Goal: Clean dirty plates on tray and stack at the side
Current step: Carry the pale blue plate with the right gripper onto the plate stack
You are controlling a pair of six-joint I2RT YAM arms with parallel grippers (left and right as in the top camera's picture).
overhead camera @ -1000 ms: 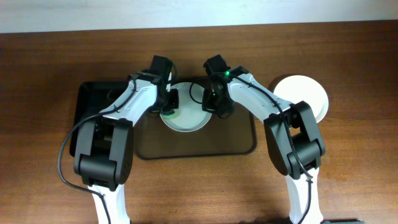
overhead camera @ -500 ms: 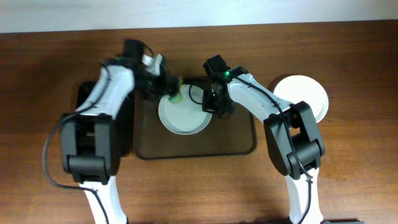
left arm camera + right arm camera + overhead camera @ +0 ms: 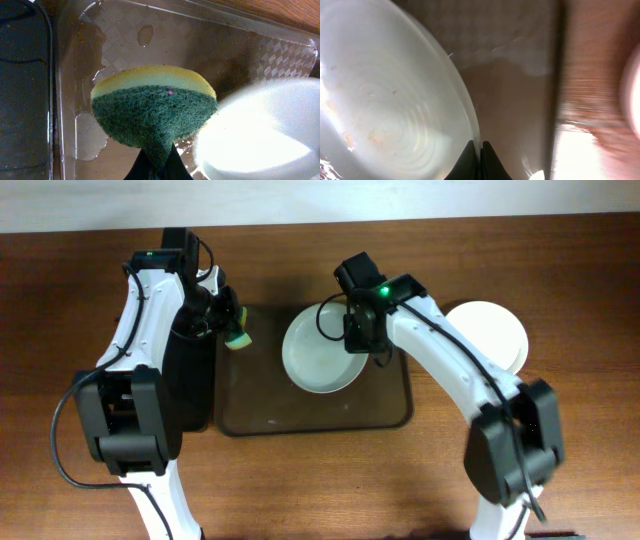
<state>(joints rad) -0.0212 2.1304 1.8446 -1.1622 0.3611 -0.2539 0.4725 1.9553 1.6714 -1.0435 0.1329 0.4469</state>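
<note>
A white plate [image 3: 318,352] with faint brownish marks is over the middle of the dark brown tray [image 3: 300,418]. My right gripper [image 3: 362,338] is shut on its right rim; in the right wrist view the fingers [image 3: 480,152] pinch the plate [image 3: 385,100] edge. My left gripper [image 3: 228,325] is shut on a green and yellow sponge [image 3: 239,334] above the tray's left edge, clear of the plate. In the left wrist view the sponge [image 3: 155,107] fills the centre, with the plate [image 3: 265,135] to its right. Another white plate [image 3: 492,330] lies on the table to the right of the tray.
A narrower black tray [image 3: 190,385] lies right beside the brown tray's left side, under my left arm, and shows in the left wrist view [image 3: 25,75]. Water patches lie on the brown tray [image 3: 125,45]. Wooden table [image 3: 560,450] surrounds both trays.
My left gripper has taken the sponge off the plate and moved left to the tray's edge. My right gripper has shifted the plate a little to the right.
</note>
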